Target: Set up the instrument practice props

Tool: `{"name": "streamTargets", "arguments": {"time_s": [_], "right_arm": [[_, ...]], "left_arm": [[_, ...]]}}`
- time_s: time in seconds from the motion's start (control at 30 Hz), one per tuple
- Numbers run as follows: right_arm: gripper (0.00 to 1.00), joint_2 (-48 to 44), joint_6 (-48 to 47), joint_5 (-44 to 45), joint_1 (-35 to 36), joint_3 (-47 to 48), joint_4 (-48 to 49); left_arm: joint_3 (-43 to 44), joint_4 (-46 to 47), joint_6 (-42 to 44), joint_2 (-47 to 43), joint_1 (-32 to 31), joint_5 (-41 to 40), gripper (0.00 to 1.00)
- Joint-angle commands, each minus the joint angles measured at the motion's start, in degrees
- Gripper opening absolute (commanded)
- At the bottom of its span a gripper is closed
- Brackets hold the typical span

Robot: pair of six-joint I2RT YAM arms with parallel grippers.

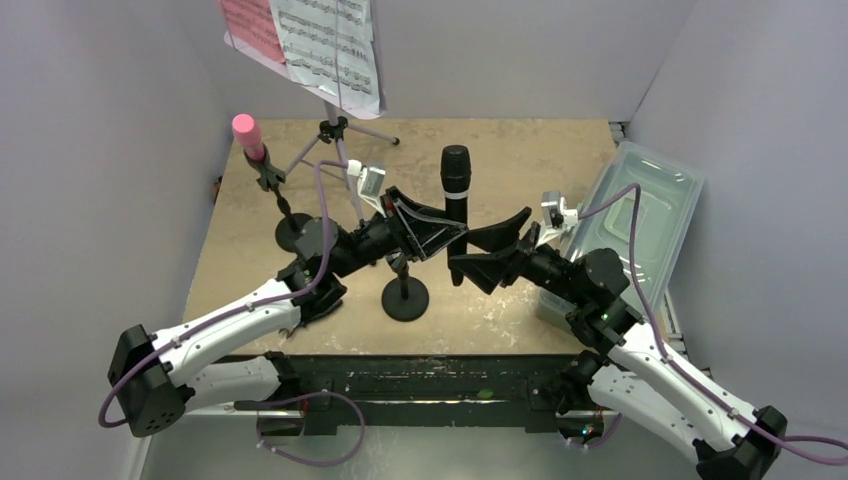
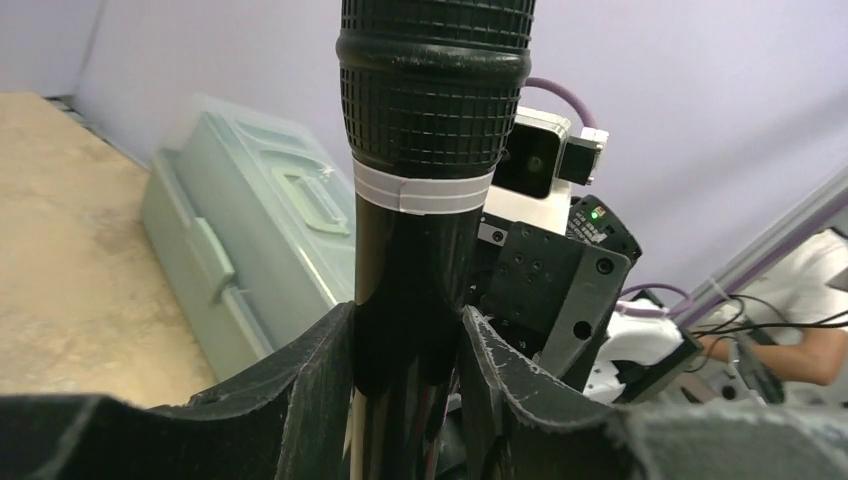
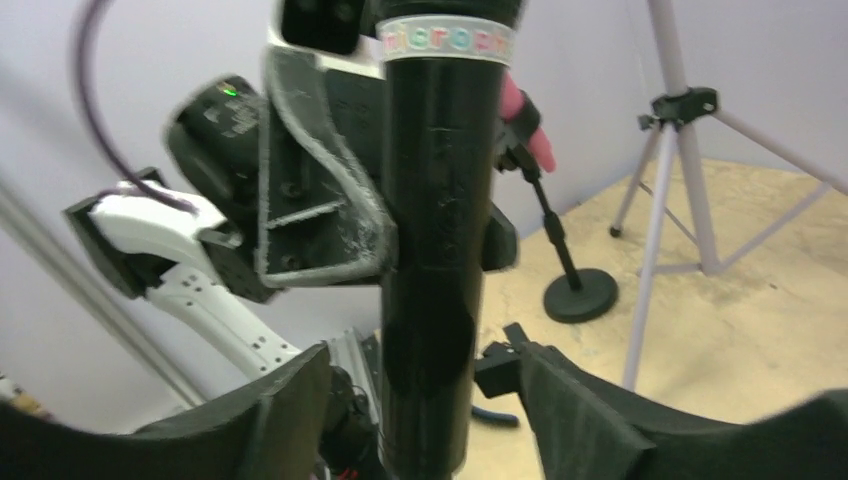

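Pale lilac walls box in the tan bench; the clear tub sits at the right, out of the way. Sheet-music pages rest on the music desk at upper centre. Mid-frame, the black microphone stands upright beside its round-based pole, clamped by the left pincer for seating, I'd guess; the right pincer gapes around it, untouching.
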Motion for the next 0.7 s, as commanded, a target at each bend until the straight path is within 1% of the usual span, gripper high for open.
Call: {"name": "streamTargets", "arguments": {"time_s": [0.0, 0.07, 0.1, 0.17, 0.2, 0.27, 0.37, 0.47, 0.53, 0.67], "right_arm": [[0.80, -1.29, -6.27, 6.93, 0.20, 6.42, -11.93], [0.85, -1.42, -7.29, 11.02, 0.24, 9.48, -17.80], [0.86, -1.28, -6.31, 12.67, 0.24, 11.25, -20.46], [0.92, -0.59, -4.17, 17.00, 0.24, 16.06, -26.22], [0.94, 0.05, -3.59, 17.32, 0.22, 18.34, -28.06], [0.94, 1.43, -3.09, 14.38, 0.24, 22.98, -29.07], [0.99, 2.84, -1.47, 8.11, 0.24, 27.90, -26.45], [0.99, 5.75, -0.54, 3.83, 0.23, 33.07, -26.66], [0.99, 8.31, -0.26, 2.51, 0.22, 36.23, -28.19], [0.97, 11.35, 0.41, 0.07, 0.23, 38.04, -27.38]], "left_arm": [[7.29, -14.31, 13.10, -6.03, -0.04, -1.96, 0.05], [10.16, -20.00, 16.43, -6.81, 0.01, -0.14, 0.02], [11.48, -22.25, 18.01, -6.74, -0.06, 0.85, 0.00], [14.47, -27.12, 20.64, -6.01, 0.00, 3.28, 0.00], [15.80, -28.95, 21.70, -5.39, -0.03, 4.55, 0.00], [18.19, -32.30, 23.28, -3.74, -0.01, 7.34, 0.00], [20.99, -35.51, 24.43, -1.44, 0.01, 10.66, 0.00], [21.46, -35.06, 23.67, -0.40, 0.00, 12.87, 0.00], [21.22, -34.16, 22.90, 0.07, -0.02, 14.72, 0.00], [21.21, -34.11, 22.44, 0.60, -0.05, 17.15, 0.00]]}}
